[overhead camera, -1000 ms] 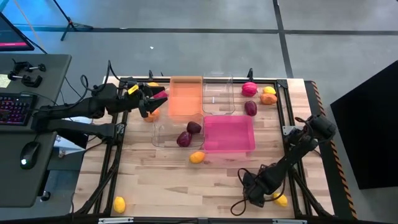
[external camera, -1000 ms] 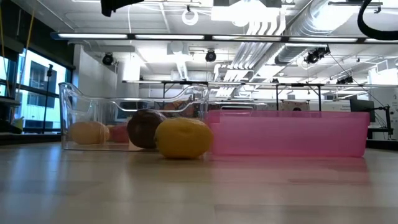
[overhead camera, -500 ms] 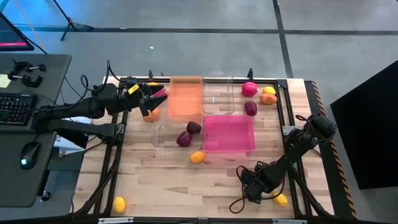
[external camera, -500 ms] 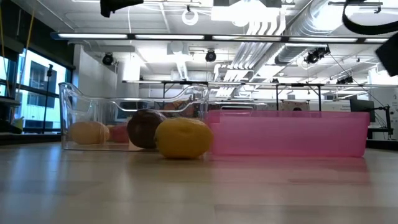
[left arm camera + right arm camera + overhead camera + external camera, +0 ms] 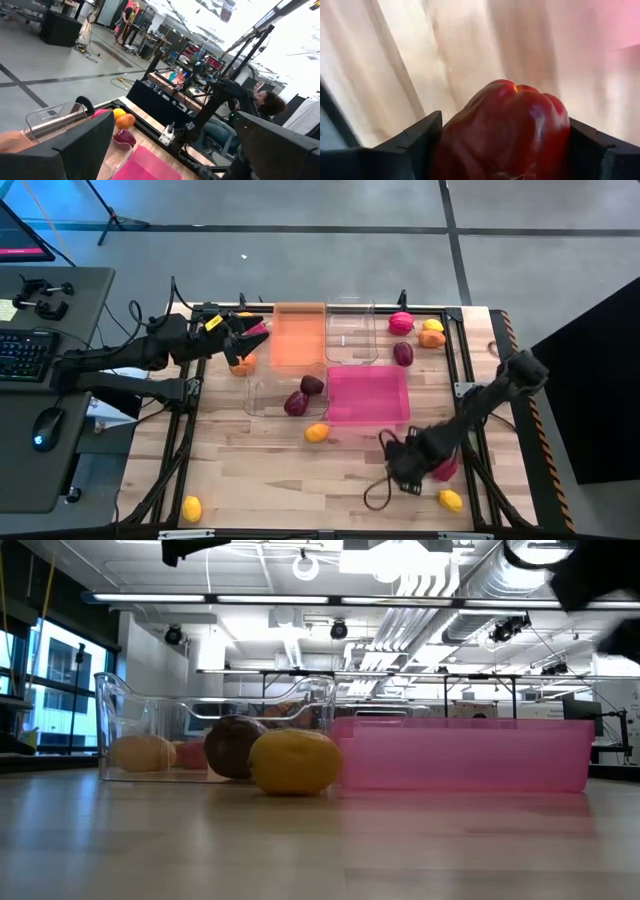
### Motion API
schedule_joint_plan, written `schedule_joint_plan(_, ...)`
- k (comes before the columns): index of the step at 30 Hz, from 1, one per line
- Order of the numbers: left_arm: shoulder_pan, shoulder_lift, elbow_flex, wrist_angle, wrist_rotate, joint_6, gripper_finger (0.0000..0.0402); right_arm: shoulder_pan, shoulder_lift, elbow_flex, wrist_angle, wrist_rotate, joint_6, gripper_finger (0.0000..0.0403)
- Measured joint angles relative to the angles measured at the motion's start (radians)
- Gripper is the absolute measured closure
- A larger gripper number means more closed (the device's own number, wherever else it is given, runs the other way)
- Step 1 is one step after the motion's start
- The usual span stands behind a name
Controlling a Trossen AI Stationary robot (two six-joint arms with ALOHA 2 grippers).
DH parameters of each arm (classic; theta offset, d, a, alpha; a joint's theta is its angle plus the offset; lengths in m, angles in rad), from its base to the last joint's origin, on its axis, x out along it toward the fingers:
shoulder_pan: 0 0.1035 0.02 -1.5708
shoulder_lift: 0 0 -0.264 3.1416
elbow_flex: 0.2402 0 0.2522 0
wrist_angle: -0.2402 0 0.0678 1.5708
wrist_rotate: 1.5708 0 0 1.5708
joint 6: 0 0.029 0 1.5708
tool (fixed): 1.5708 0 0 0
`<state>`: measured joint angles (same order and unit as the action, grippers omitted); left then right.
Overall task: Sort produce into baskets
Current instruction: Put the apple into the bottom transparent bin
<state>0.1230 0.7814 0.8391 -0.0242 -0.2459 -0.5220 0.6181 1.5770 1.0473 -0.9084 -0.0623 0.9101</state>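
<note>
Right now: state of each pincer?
Left pincer: near the orange basket, open and empty.
Right pincer: shut on a red pepper.

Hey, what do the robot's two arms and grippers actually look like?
Both arms are dark, slim and jointed. The left arm has a yellow marking near its wrist, just behind the left gripper. A black cable loops onto the table below the right gripper. The right gripper's fingers are flat, black and blocky.
</note>
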Motion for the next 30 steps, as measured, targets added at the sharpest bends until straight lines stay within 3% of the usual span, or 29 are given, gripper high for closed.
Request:
schedule_joint_plan(4, 0.001, 0.000, 0.000, 0.000, -0.001, 0.001, 0.0006, -0.129, -0.134, 0.098, -0.019, 0.183, -0.090, 0.0104)
schedule_joint_plan(8, 0.010, 0.000, 0.000, 0.000, -0.005, 0.001, 0.0006, -0.300, -0.180, 0.164, 0.197, 0.363, -0.254, 0.0104)
schedule_joint_plan(11, 0.016, 0.000, 0.000, 0.000, -0.006, 0.002, 0.0006, -0.416, -0.143, 0.165, 0.419, 0.340, -0.443, 0.0104)
schedule_joint_plan(15, 0.026, 0.000, 0.000, -0.001, -0.006, 0.002, 0.0006, -0.530, -0.031, 0.164, 0.671, 0.217, -0.572, 0.0099)
schedule_joint_plan(21, 0.035, 0.000, 0.000, 0.000, -0.006, 0.002, 0.0006, -0.600, 0.093, 0.163, 0.943, 0.097, -0.564, 0.0050)
schedule_joint_plan(25, 0.035, 0.000, 0.000, 0.000, -0.021, -0.004, 0.0006, -0.624, 0.111, 0.163, 1.052, 0.116, -0.457, 0.0039)
schedule_joint_plan(30, 0.035, 0.000, 0.000, 0.006, -0.042, -0.052, 0.0006, -0.638, 0.120, 0.163, 1.068, 0.132, -0.417, 0.0036)
